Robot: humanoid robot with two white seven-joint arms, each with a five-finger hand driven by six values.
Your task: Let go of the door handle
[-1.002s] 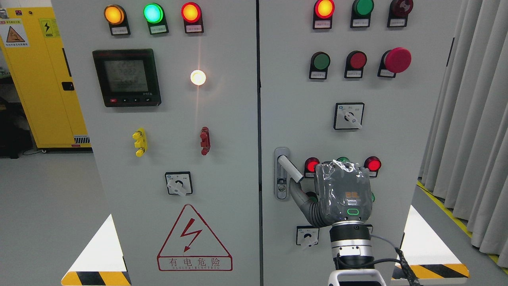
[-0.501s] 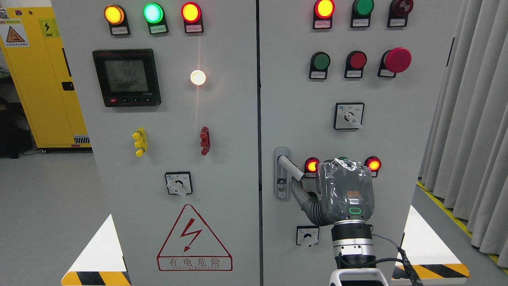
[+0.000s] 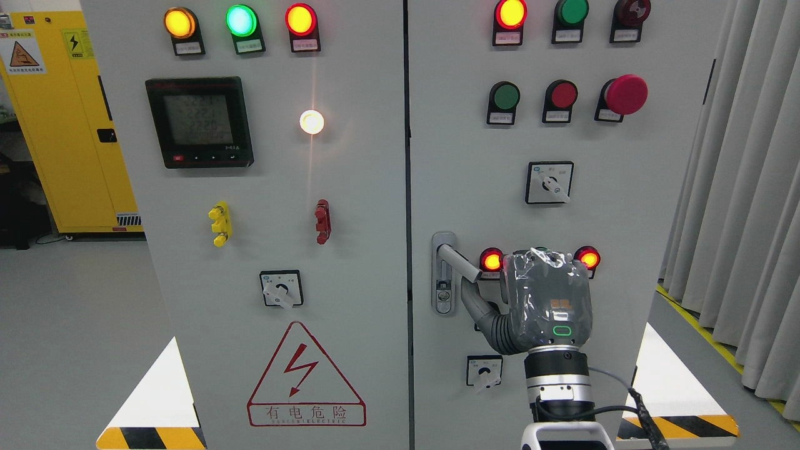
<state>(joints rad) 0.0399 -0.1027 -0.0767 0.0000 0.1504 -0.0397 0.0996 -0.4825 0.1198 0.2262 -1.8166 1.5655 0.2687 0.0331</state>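
The right hand [image 3: 537,300] has only its thumb under the tip of the door handle [image 3: 459,262], fingers loosened, so release looks nearly complete.

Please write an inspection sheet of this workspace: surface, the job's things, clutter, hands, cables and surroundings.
Surface: grey cabinet door, upright, with lamps, push buttons and rotary switches.
Job's things: door handle swung out from its plate, pointing lower right.
Clutter: nothing seen.
Hands: right hand in front of the door beside the handle, with one of its fingers reaching up under the handle's tip; contact cannot be told. Left hand not in view.
Cables: black cable runs from the right wrist off the bottom edge.
Surroundings: left cabinet door with meter and hazard triangle; yellow cabinet at far left; grey curtain at right; striped floor marks.
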